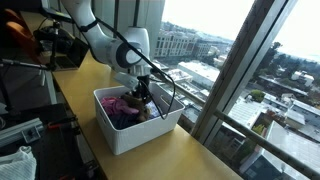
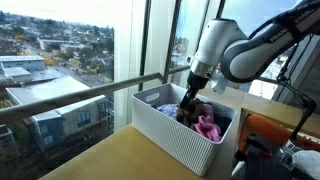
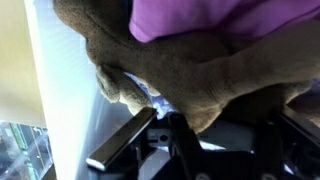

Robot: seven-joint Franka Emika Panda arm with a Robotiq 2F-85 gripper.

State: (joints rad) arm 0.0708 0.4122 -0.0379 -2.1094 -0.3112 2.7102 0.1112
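A white bin (image 1: 120, 135) stands on the wooden table by the window, and both exterior views show soft toys and cloth in it. My gripper (image 1: 143, 95) reaches down into the bin (image 2: 170, 135) from above. In the wrist view a brown plush toy (image 3: 230, 70) fills most of the picture. A fold of it is pinched where my gripper (image 3: 185, 122) is shut. A purple cloth item (image 3: 190, 18) lies against the brown toy. A pink cloth (image 2: 208, 126) rests in the bin beside the gripper (image 2: 189, 108).
The bin's white wall (image 3: 70, 90) is close beside the gripper. Tall windows with a metal rail (image 2: 70, 95) run along the table's edge. Dark equipment and cables (image 1: 45, 45) sit at the far end of the table, and an orange object (image 2: 275, 135) is near the bin.
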